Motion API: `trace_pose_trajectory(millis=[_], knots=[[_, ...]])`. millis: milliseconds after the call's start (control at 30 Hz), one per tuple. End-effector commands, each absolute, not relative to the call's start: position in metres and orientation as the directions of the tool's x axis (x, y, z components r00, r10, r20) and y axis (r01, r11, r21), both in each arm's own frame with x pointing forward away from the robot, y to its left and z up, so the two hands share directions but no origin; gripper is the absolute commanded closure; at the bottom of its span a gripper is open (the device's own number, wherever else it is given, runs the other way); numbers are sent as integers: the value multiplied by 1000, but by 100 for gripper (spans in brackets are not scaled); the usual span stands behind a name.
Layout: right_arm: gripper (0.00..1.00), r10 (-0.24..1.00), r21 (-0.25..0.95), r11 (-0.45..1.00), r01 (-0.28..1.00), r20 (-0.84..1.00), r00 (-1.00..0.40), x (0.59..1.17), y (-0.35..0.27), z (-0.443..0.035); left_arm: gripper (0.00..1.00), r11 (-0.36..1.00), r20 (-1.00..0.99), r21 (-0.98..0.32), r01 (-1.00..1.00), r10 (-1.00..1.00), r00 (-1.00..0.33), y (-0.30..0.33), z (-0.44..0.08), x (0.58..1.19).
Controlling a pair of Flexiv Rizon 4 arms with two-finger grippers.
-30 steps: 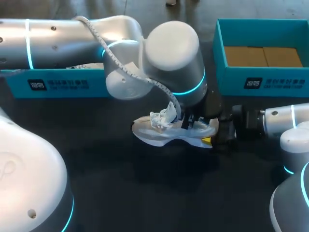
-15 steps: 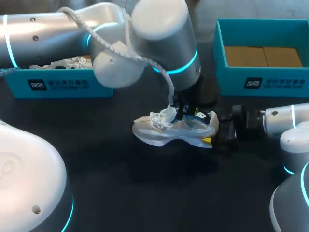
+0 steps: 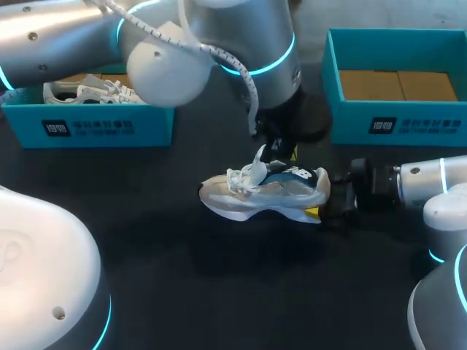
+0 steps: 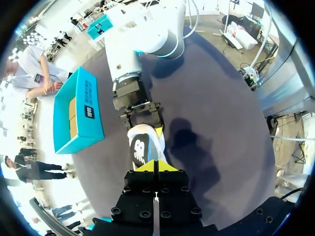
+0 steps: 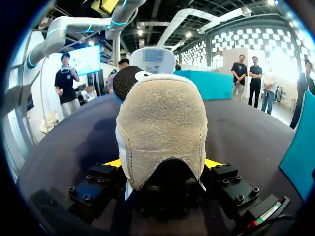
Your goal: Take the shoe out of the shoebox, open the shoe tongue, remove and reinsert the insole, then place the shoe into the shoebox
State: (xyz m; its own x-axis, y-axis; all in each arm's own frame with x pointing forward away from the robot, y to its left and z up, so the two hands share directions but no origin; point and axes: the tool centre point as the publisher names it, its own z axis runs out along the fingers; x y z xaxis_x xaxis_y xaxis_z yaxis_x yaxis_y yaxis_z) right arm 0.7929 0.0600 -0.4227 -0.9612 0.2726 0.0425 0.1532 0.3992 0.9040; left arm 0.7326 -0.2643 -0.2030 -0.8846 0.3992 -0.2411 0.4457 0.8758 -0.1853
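A grey-and-white shoe [image 3: 252,195] stands upright mid-table, toe toward my left. My right gripper [image 3: 337,198] is shut on its heel; in the right wrist view the suede heel [image 5: 160,123] fills the gap between the yellow fingertips [image 5: 112,162]. Just above the shoe's opening, my left gripper [image 3: 283,154] is shut, its tips pressed together [image 4: 156,167]. A dark blue insole [image 3: 293,173] with a white logo stands partly out of the shoe, reaching up to those tips; it shows as a dark oval [image 4: 139,151] beside them. White laces [image 3: 244,177] are bunched at the tongue.
A teal shoebox [image 3: 87,125] at the back left holds a second white shoe [image 3: 80,92]. Another teal box [image 3: 398,120], with only a cardboard bottom showing, stands at the back right, close behind my right arm. The dark tabletop [image 3: 241,284] lies in front of the shoe.
My left gripper has risen out of the shoe's opening and drawn back, and the dark insole has come up with it. The right gripper and shoe have stayed put.
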Motion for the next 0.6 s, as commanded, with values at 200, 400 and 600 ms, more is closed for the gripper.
trace_pose_trajectory(millis=[200, 400, 600], knots=[[100, 274, 902, 404, 155, 42, -961, 792, 61, -422, 100, 870, -260, -171, 463, 414, -873, -256, -189, 718], [100, 274, 902, 404, 155, 42, -961, 792, 61, -422, 68, 873, -283, -158, 462, 408, -868, -258, -197, 711], [100, 274, 902, 404, 155, 42, -961, 792, 61, -422, 27, 883, -332, -141, 447, 383, -862, -260, -207, 710]])
